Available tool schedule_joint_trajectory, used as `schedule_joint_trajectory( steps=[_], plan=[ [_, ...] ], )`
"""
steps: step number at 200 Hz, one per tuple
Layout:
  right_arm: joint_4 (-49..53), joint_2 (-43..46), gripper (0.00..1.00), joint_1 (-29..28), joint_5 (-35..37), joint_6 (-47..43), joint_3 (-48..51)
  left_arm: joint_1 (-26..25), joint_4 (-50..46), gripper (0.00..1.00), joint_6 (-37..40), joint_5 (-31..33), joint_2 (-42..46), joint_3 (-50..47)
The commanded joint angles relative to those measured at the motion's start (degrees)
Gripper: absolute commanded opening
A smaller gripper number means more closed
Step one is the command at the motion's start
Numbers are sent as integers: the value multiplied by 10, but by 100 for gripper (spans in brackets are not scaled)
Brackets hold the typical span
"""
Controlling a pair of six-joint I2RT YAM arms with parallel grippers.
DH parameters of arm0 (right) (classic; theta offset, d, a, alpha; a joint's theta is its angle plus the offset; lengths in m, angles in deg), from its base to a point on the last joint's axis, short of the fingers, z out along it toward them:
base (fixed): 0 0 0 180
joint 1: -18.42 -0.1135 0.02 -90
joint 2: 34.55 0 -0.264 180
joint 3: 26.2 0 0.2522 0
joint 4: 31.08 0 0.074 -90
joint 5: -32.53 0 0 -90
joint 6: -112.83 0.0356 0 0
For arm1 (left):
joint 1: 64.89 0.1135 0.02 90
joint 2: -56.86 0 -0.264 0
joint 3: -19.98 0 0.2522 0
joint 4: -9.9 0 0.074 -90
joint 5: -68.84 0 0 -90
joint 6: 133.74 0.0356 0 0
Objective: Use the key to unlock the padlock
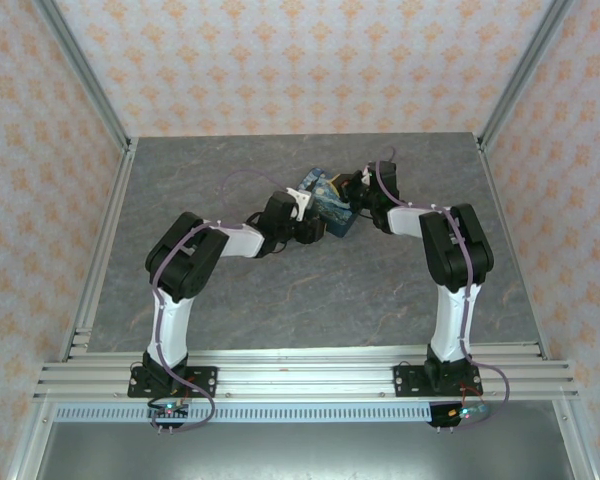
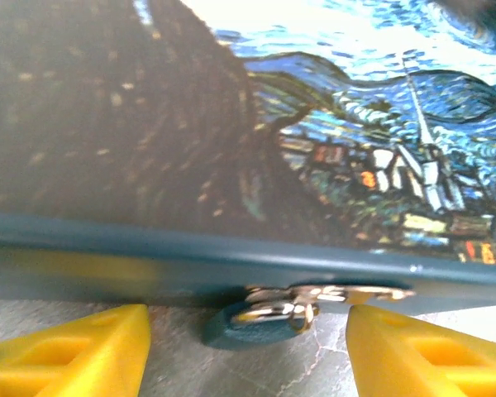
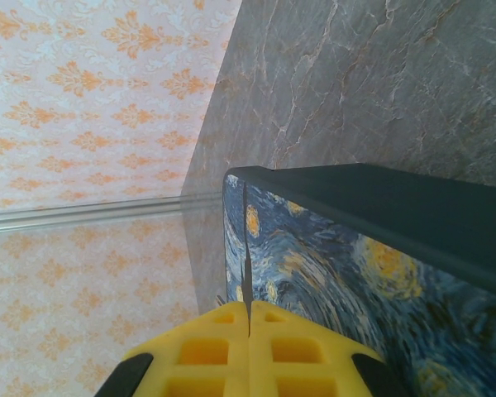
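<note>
1. grey veined table (image 1: pixel 280 320), closed in by pale wallpaper (image 1: pixel 280 60) with orange motifs, metal rails along the edges.
2. starry night box (image 1: pixel 332 208) toward the far middle of the table, both arms bent in toward it, one on each side.
3. up close from the left wrist: printed face of the box, dark blue rim along its lower edge, shiny metal hasp (image 2: pixel 322 294) on that rim.
4. padlock (image 2: pixel 248 327), teal, hooked at the hasp just under the box's rim, body low against the table.
5. left gripper (image 2: pixel 248 356) released, holding nothing; yellow fingertips (image 2: pixel 66 351) spread wide on either side of the padlock, apart from it and just short of the box.
6. right gripper (image 3: pixel 248 327) clenched, yellow pads (image 3: pixel 207 351) pressed flat together, just beside a corner of the box.
7. thin grey sliver (image 3: pixel 246 289) rising from the seam between those pads along the box's corner; key or box edge, cannot tell.
</note>
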Motion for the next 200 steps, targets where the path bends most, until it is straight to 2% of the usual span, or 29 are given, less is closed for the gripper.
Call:
schedule_joint_trajectory(
  steps=[1,99,130,160,200],
  plan=[
    [24,-24,0,1,4,-15,6,-13,-22,64,27,7,-17,26],
    [19,-29,0,1,-1,-18,20,-30,-29,65,5,15,-43,66],
    [19,-32,0,1,-3,-18,20,-30,12,64,-39,-22,-50,66],
    [22,-32,0,1,-4,-19,20,-30,94,63,-107,-70,-50,44],
    [23,-33,0,2,-3,-20,20,-29,159,62,-162,-98,-47,18]
  ],
)
